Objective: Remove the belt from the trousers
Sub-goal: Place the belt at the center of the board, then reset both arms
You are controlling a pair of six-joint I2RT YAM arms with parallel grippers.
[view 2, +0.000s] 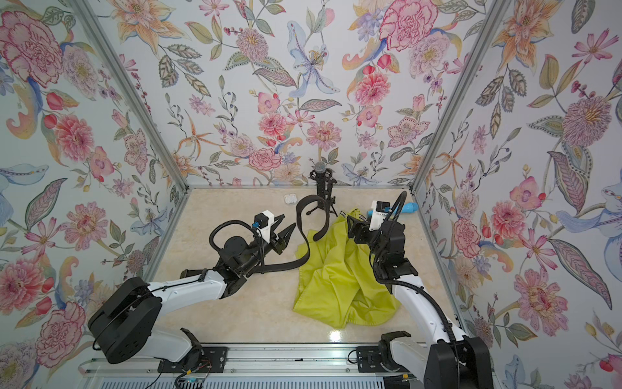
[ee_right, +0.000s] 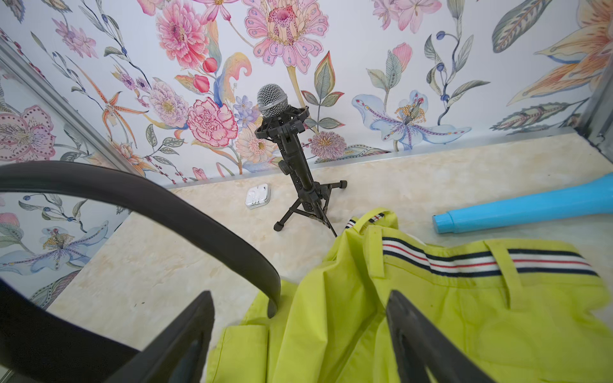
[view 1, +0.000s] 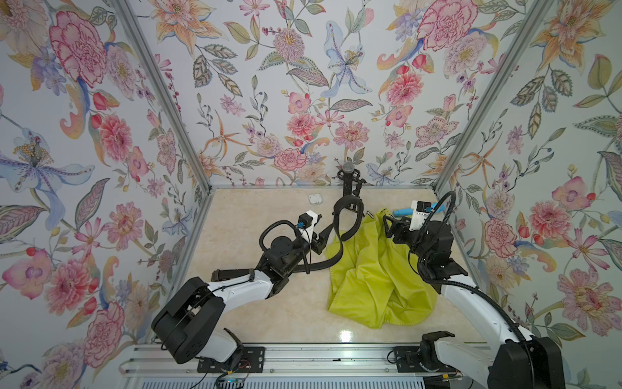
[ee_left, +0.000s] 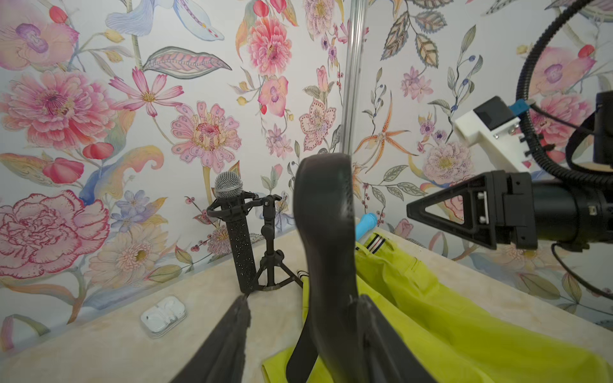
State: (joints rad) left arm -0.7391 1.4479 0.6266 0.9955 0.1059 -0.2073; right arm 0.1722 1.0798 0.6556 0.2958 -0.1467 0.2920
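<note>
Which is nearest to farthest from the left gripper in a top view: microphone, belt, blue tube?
1. belt: right beside the left gripper, looping up past it.
2. microphone: on its stand, middle of the back wall.
3. blue tube: far right, lying by the back wall.

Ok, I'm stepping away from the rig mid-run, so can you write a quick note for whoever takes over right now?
Left gripper: open, with the belt rising between its jaws, unclamped.
Right gripper: open above the trousers, holding nothing.
Belt: arches up, one end draped on the trousers' edge, the rest trailing on the table under the left arm.
Done: the belt loops visible on the striped waistband are empty.
Left: check any hidden loops, then pull the belt clear of the trousers.
</note>
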